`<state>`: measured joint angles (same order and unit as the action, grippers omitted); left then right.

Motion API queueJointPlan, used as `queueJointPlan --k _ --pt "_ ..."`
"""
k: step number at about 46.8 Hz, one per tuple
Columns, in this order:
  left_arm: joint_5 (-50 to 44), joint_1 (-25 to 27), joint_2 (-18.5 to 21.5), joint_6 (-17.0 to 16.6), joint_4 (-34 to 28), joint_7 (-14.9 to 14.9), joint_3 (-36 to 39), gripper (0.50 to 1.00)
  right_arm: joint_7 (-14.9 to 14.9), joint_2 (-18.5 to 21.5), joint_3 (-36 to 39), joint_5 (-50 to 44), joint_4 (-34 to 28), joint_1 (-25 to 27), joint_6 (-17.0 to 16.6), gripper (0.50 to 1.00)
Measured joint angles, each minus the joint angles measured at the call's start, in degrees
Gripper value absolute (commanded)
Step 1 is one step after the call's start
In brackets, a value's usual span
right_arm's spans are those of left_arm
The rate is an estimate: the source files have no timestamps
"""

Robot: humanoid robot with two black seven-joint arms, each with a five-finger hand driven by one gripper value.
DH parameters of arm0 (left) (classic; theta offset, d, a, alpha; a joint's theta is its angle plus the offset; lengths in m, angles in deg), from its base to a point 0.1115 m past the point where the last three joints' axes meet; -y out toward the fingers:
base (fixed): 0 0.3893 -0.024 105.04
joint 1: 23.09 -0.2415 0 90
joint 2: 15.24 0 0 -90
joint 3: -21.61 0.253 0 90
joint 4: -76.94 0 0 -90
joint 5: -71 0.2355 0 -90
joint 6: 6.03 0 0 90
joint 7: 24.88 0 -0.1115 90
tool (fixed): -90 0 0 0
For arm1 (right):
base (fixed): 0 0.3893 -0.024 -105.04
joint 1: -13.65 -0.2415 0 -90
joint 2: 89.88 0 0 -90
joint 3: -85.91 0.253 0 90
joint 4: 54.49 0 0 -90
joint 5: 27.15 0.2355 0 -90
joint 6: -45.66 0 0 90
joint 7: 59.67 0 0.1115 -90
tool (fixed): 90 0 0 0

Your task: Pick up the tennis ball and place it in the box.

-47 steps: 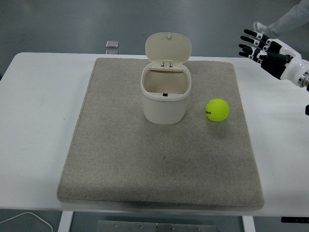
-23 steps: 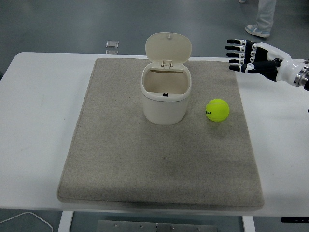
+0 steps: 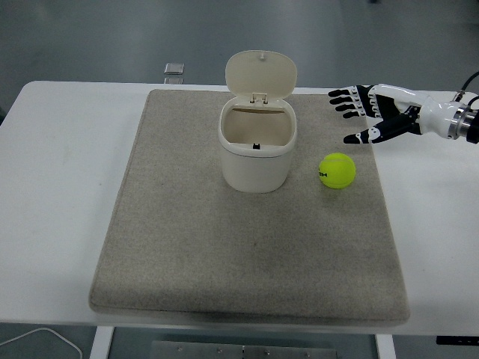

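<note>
Item 1, right robot hand [image 3: 367, 116]: has come in from the right edge over the last second, moving left and lower in the head view. It now hovers over the far right part of the mat, fingers spread and thumb held apart, grasping nothing. It sits beyond and slightly right of the ball, near it but not touching.

Item 2, tennis ball [image 3: 337, 170]: yellow-green, resting on the grey mat [image 3: 247, 254], just right of the box. Position unchanged.

Item 3, box [image 3: 255, 152]: cream bin with hinged lid [image 3: 261, 73] standing upright and open, interior exposed. Unmoved, on the mat's far centre.

Item 4, tabletop [image 3: 60, 172]: white, carrying the mat. A small dark square object [image 3: 174, 69] lies beyond the far edge.

Item 5, left robot hand: not visible.

Assessment: the change is approach only; the pick has not begun. The released hand appears set to descend toward the ball and close. Because the box stands just beside the ball, the carry should be short, and the open lid leaves the mouth unobstructed.
</note>
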<state>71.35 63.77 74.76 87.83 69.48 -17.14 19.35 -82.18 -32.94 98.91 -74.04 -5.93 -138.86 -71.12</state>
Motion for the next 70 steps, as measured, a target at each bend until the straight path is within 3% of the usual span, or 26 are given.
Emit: queueJointPlan --k 9,28,37,62,70 --pt "0.0 0.0 0.0 0.0 0.0 0.0 0.0 0.992 -2.3 -1.4 0.0 -9.4 2.8 -0.2 0.8 0.928" --pt "0.0 0.0 0.0 0.0 0.0 0.0 0.0 0.992 -5.2 -2.5 -1.9 -24.6 8.0 0.2 10.5 0.924" --pt "0.0 0.0 0.0 0.0 0.0 0.0 0.0 0.992 -5.3 -2.2 -4.7 -26.6 8.1 0.5 14.2 0.924" --pt "0.0 0.1 0.0 0.0 0.0 0.0 0.0 0.992 -5.3 -0.3 -7.2 -28.2 7.1 2.9 20.3 0.909" --pt "0.0 0.0 0.0 0.0 0.0 0.0 0.0 0.992 -5.2 0.5 -7.3 -28.9 6.3 3.0 21.2 0.873"
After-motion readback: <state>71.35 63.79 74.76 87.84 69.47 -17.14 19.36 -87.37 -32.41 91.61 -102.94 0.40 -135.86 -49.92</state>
